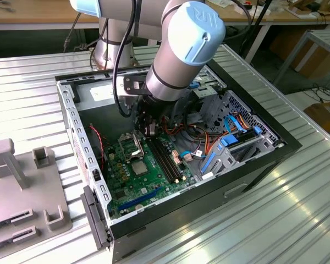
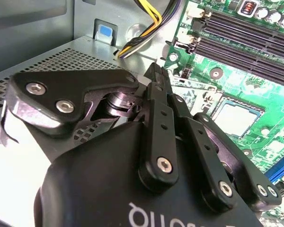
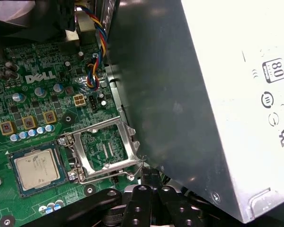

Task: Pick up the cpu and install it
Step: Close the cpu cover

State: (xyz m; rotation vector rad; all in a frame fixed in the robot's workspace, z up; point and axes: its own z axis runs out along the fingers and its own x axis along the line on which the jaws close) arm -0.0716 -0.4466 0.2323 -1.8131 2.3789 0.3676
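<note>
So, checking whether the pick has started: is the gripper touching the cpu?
Apart. In the first wrist view the cpu lies beside the open socket frame, with green board showing between it and the gripper.

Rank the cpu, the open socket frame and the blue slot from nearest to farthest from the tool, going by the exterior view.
1. The socket frame: hinged open, closest to the tool, slightly toward the exterior view's left.
2. The cpu: next along the motherboard, beside the frame.
3. The blue slot: farthest, at the board's near edge.
</note>
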